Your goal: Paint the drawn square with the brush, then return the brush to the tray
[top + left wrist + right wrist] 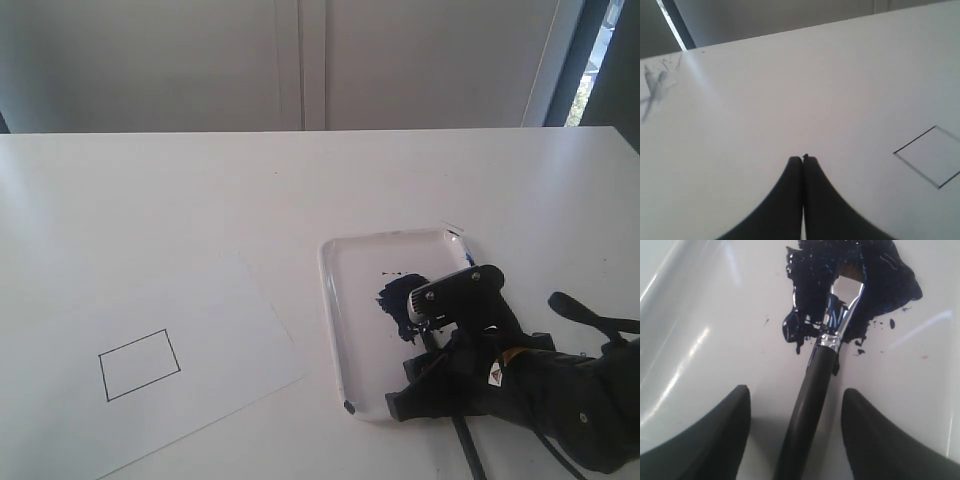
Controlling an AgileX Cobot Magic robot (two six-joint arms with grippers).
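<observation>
Since the right claw stands spread with the brush lying untouched inside its gap, I judge it light, slim and slick, best pinched behind the ferrule.

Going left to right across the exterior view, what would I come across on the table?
The drawn square → the tray, met at its left rim → the dark blue paint blot → the right arm.
</observation>
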